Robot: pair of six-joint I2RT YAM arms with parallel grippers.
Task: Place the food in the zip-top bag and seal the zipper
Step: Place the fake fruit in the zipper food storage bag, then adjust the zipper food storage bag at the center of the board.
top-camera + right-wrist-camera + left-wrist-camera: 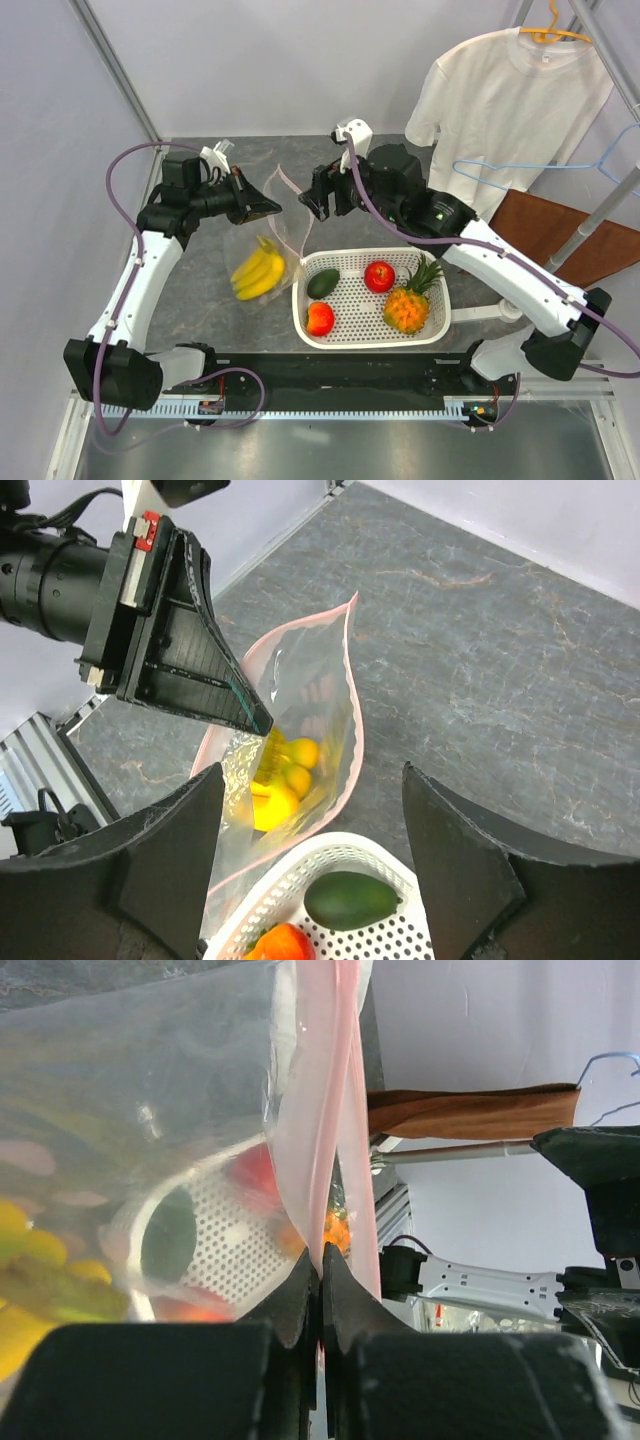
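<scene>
Closest to my left wrist camera, the left jaws are pinched fully shut on the zipper (322,1130), the pink strip running up out of the tips. That grip holds the zip-top bag (285,240) up by its mouth, lifted off the surface (200,310) about midway between the far and near edges, left of centre. The mouth gapes open toward the right arm. The banana bunch (258,272) is inside the bag at its low end, which rests on the surface just beside the left rim of the white basket (370,342). I cannot tell whether bag and basket touch.

The right jaws stand wide apart with nothing between them. They hang in the air over the bag's mouth and the basket's far left corner.

The basket sits close to the near edge, a little right of centre. In it are:
- the dark green avocado (322,284) in the far left corner
- the red apple (379,276) by the far rim
- the red-orange fruit (320,319) in the near left corner
- the pineapple (408,305) at the right end, crown pointing toward the far right

Beyond the right edge a white T-shirt (510,110) hangs on a rail.
</scene>
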